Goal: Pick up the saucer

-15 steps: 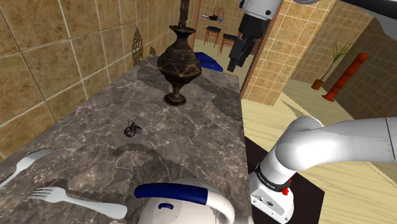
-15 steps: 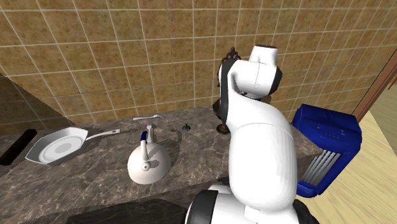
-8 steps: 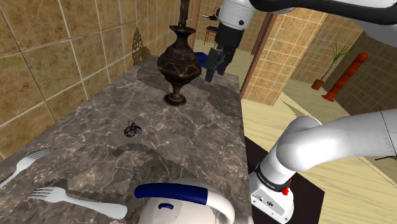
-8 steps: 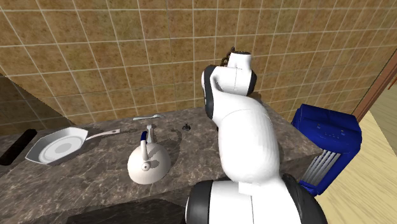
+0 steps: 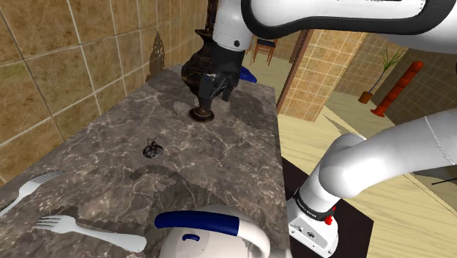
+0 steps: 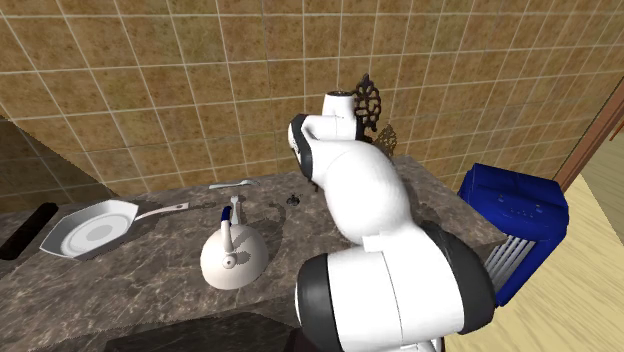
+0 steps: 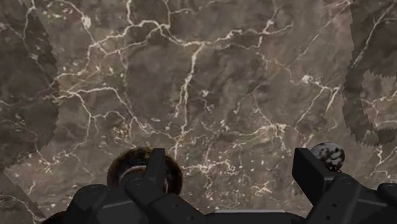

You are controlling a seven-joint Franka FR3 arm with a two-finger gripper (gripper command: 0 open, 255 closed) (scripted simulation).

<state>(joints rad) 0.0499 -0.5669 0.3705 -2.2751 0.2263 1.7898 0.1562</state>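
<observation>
Brown tiled walls stand behind the dark marbled surface (image 5: pixel 227 168). A small dark saucer (image 5: pixel 152 150) lies flat on it, at 8 o'clock from the vase (image 5: pixel 205 69); its long axis I cannot tell. The tool (image 5: pixel 212 95) hangs near the vase foot. The wrist view shows its fingers (image 7: pixel 156 167) apart, holding nothing. The second exterior view adds a pan (image 6: pixel 90 230).

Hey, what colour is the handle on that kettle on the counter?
The handle is blue, on a white kettle; clearest in the second exterior view.
</observation>
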